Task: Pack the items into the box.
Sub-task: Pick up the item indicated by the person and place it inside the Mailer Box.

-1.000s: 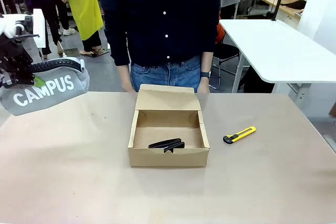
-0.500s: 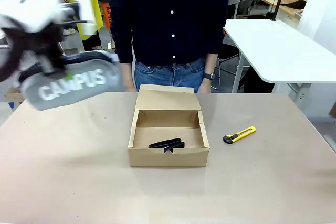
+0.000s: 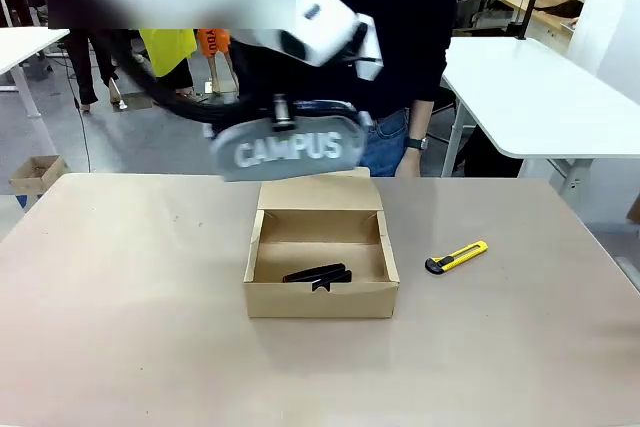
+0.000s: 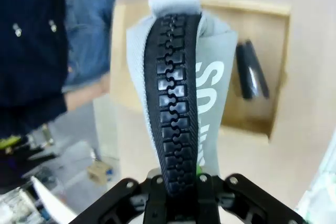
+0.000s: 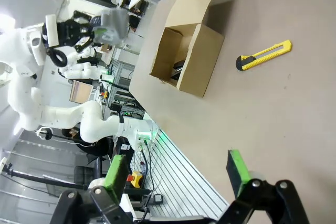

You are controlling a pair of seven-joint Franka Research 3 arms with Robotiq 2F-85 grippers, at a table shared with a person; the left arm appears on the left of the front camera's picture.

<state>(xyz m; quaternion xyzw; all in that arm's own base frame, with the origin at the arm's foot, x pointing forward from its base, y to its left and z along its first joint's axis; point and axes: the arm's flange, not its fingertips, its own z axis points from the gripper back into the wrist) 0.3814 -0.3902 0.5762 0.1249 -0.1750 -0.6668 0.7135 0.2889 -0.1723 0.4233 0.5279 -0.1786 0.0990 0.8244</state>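
Left gripper [image 4: 177, 184], clamped on the zipper edge of the CAMPUS pouch [image 3: 290, 150], holds it above the cardboard box [image 3: 320, 302], toward its far side — long axis left-right.

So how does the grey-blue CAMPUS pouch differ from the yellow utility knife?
The light grey-blue zip pouch hangs in the air over the brown cardboard box, clamped by the left jaws; the slim yellow-and-black utility knife lies flat on the table right of the box, untouched. The pouch is much bigger than the knife. Neither is in the box yet.
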